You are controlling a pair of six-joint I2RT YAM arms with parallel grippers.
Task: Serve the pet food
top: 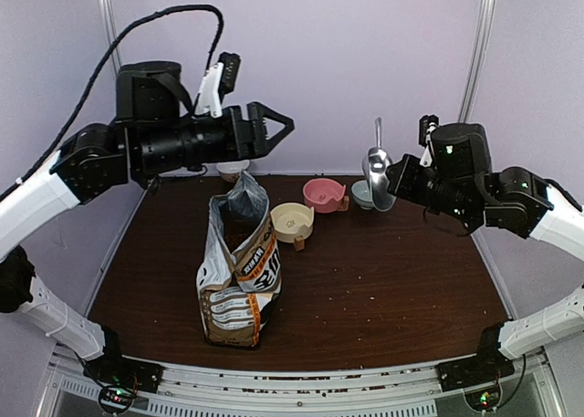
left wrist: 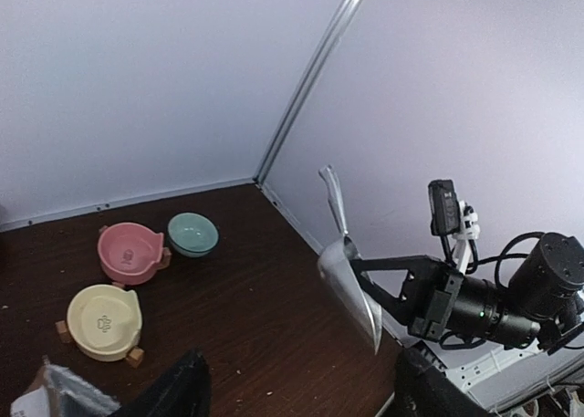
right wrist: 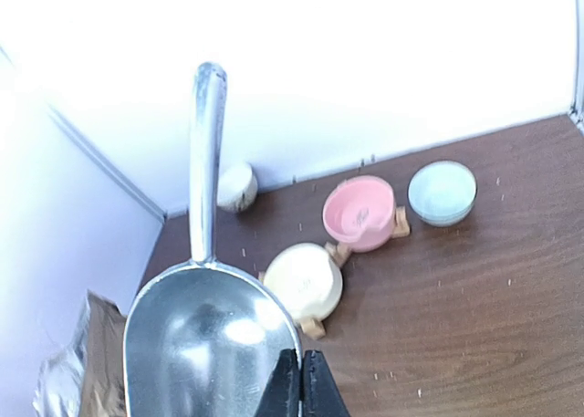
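Observation:
My right gripper (right wrist: 304,380) is shut on the rim of a silver metal scoop (right wrist: 210,344) and holds it high above the table's right side; the scoop (top: 378,175) looks empty, its handle pointing up. It also shows in the left wrist view (left wrist: 351,285). My left gripper (top: 274,128) is open and empty, raised above the back left, over the standing printed food bag (top: 239,271) whose top is open. No heap of kibble shows; the bag's inside is hidden. Yellow (top: 293,221), pink (top: 323,194) and teal (top: 363,193) bowls stand empty at the back.
A small white cup (top: 233,170) stands by the back wall behind the bag. Scattered crumbs lie on the dark wooden table (top: 383,289) and along its front edge. Walls enclose the back and both sides.

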